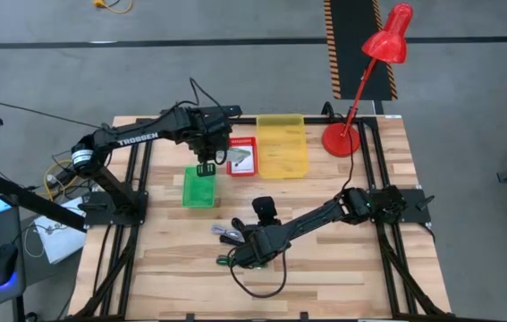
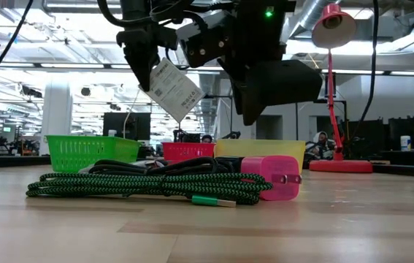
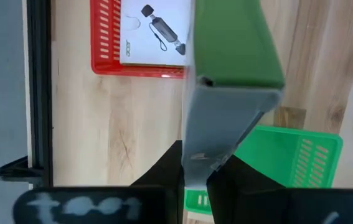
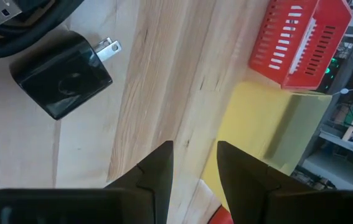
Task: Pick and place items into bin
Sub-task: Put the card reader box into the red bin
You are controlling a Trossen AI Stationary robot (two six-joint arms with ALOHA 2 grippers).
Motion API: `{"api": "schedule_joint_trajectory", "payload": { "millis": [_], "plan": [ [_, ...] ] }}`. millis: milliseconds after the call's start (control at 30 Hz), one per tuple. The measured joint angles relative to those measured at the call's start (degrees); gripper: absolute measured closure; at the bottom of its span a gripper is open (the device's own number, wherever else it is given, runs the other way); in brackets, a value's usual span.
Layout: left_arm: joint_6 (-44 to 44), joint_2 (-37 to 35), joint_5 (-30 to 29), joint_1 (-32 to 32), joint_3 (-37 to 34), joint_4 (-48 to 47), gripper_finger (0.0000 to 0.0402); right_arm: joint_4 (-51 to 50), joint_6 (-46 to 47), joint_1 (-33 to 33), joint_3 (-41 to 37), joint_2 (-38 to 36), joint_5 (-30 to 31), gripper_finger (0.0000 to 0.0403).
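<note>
My left gripper (image 1: 205, 167) hangs behind the green bin (image 1: 199, 188), shut on a white printed packet (image 2: 171, 88). The green bin (image 3: 288, 158) lies to the front left of the packet (image 3: 226, 93). Beside it, a red bin (image 1: 242, 156) holds a white card (image 3: 154, 28), and a yellow bin (image 1: 282, 145) stands next to that. My right gripper (image 1: 246, 253) stands open, low over the table by a green-and-black cable bundle (image 2: 141, 186) and a pink plug block (image 2: 272, 175). A black charger (image 4: 61, 74) lies just ahead of its fingers (image 4: 157, 168), nothing between them. My left gripper pinches the packet's upper end (image 3: 196, 158) between its two fingers, which come from above and point steeply down. The packet hangs below the fingers, tilted, lifted clear above the table.
A red desk lamp (image 1: 374, 72) stands at the table's far right corner. Black frame rails (image 1: 137, 179) run along both table sides. Bare wood lies in front of the bins and along the near edge (image 1: 342, 286).
</note>
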Motion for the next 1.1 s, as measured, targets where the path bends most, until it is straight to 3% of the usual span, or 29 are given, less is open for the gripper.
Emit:
{"api": "schedule_joint_trajectory", "payload": {
  "millis": [567, 833, 1100],
  "plan": [
    [-3.7, 0.0, -0.5, 0.0, -0.6, 1.4, 0.0376, 0.0, 6.8, 0.2, 0.0, 0.0, -1.0, 0.0285],
    [-4.1, 0.1, -0.5, 0.0, -7.3, 6.3, 0.0376, 0.0, 10.5, 1.5, 0.0, 0.0, -3.5, 0.0285],
    [-3.8, 0.1, -0.4, 0.3, -8.0, 8.8, 0.0376, 0.0, 12.4, 2.8, 0.0, 0.0, -3.8, 0.0285]
  ]
}}
